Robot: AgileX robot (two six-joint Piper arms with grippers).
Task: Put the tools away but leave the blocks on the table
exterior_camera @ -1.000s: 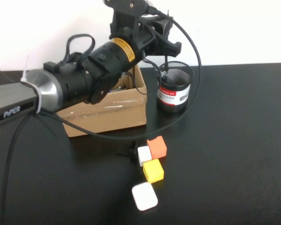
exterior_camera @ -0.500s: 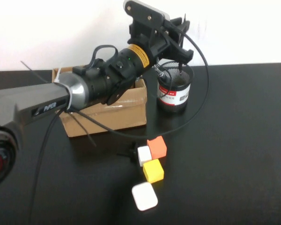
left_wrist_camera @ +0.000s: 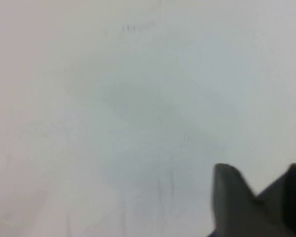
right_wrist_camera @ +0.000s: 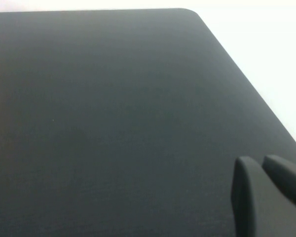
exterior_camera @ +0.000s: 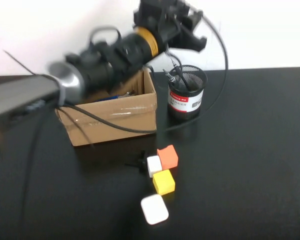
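1. The left end effector [exterior_camera: 192,25] hangs high above the mesh cup [exterior_camera: 188,92]; whether it is open, I cannot tell.
2. Two black sticks [exterior_camera: 172,77] stand in that cup.
3. The cardboard box [exterior_camera: 112,115] beside the cup hides most of its contents.
4. Orange block [exterior_camera: 168,157], white block [exterior_camera: 154,165] and yellow block [exterior_camera: 163,182] sit on the desk [exterior_camera: 250,165], in front of the cup.
5. The right end effector [right_wrist_camera: 266,190], fingers together, hovers over bare desk.

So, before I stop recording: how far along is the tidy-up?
Nearly done. Two black sticks stand in the mesh cup, a blue handle shows in the cardboard box, and a small black tool lies on the table. The left gripper hangs above the cup. The right gripper hovers over the table. The orange block, white block and yellow block sit untouched. Little seems left.
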